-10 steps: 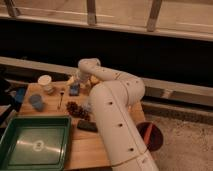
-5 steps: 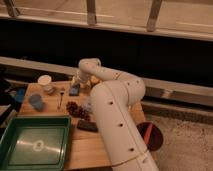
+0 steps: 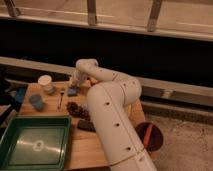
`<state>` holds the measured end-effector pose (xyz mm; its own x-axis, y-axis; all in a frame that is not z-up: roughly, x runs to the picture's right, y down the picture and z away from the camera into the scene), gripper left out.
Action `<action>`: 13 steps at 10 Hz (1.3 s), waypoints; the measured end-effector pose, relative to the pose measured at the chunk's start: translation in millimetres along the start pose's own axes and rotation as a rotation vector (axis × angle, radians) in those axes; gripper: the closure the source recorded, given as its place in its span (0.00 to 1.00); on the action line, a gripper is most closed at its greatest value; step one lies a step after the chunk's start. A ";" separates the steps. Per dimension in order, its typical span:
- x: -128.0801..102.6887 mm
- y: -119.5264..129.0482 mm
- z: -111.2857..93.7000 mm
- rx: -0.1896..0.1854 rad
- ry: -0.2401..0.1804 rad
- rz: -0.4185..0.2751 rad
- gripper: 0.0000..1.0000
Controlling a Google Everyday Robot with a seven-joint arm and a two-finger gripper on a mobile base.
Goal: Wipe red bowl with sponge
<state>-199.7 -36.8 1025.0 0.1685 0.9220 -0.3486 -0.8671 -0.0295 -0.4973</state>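
I found the white jointed arm (image 3: 112, 117) reaching across the wooden table (image 3: 82, 147). The round red bowl (image 3: 150, 137) sat by its right edge, well apart from the gripper (image 3: 75, 84), which hung at the small blue sponge (image 3: 72, 91). Whether it gripped the sponge, I could not tell. Judged step: sponge pickup. Next: a secure lift, then carry to the bowl.

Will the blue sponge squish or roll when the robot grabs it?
Probably squishes: the sponge looks like a small soft pad, so likely light. It seems to lie flat on the table, so rolling is unlikely. The gripper is beside it, at the table's far side.
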 end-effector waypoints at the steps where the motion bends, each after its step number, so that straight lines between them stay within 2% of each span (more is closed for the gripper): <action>1: 0.7 -2.3 -1.3 0.003 0.001 0.000 0.82; 4: 0.7 -1.0 -5.3 0.015 -0.006 -0.014 0.82; 6: -11.3 10.5 -33.2 0.028 -0.050 -0.020 0.82; 9: -23.8 14.4 -80.0 0.027 -0.080 0.006 0.82; 13: -18.6 -15.1 -135.4 0.049 -0.103 0.087 0.82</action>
<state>-126.2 -105.8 931.4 0.0452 0.9515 -0.3044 -0.8985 -0.0945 -0.4287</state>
